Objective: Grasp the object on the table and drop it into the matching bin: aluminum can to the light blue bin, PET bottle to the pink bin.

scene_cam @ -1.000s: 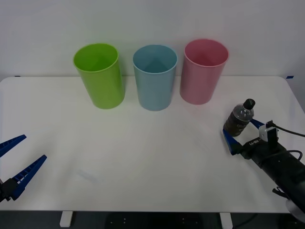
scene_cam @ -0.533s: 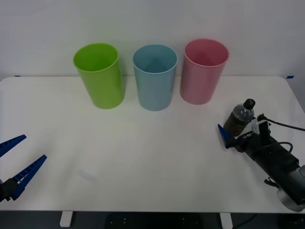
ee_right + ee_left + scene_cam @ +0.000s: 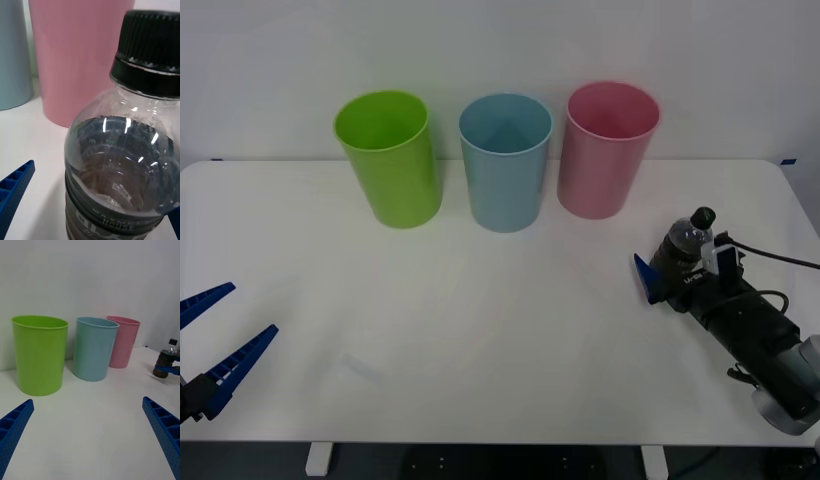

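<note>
The right end effector (image 3: 677,277) is straddling the small clear plastic bottle with dark brown contents (image 3: 681,249), fingers spread, on the white bench (image 3: 480,320). The left end effector (image 3: 220,335) is sitting spread at the near left edge

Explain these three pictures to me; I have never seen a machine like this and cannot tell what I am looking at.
This is a two-armed robot at a wide white table. One picture looks down from above the arms; the other two come from cameras on each wrist. Each arm ends in an end effector with two blue ribbed fingers.

At the table's back stand three tall round plastic bins: lime green, light blue and pink.

The right end effector has its fingers on either side of a small clear plastic bottle with dark brown contents and a black cap, which stands upright on the table, in front of the pink bin and a little to its right. The left end effector waits open at the near left edge.
</note>
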`<state>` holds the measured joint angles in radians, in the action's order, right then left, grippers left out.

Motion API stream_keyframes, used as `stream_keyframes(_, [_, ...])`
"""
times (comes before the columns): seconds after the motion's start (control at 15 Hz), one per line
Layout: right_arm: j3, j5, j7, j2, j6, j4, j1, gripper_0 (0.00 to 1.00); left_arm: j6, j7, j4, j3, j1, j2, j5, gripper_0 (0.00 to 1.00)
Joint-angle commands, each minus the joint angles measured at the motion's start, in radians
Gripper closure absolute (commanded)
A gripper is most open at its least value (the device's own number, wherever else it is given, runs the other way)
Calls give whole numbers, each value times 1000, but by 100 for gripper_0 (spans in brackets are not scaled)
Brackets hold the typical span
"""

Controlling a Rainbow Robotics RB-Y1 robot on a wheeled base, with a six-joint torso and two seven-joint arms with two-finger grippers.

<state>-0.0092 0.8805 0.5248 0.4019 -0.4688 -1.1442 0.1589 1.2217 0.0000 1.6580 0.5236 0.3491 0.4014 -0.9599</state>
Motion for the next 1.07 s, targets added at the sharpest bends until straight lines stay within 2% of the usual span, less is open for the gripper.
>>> stream_keyframes(0.07, [0, 0, 4, 0, 1, 0, 1, 89, 0, 0, 0, 0, 0, 0, 0, 0])
stream_keyframes(0.13, [0, 0, 4, 0, 1, 0, -1, 100, 0, 0, 0, 0, 0, 0, 0, 0])
stream_keyframes(0.8, [-5, 0, -8, 0, 9, -16, 1, 100, 0, 0, 0, 0, 0, 0, 0, 0])
stream_keyframes(1.07, [-34, 0, -34, 2, -44, -22, -4, 100, 0, 0, 0, 0, 0, 0, 0, 0])
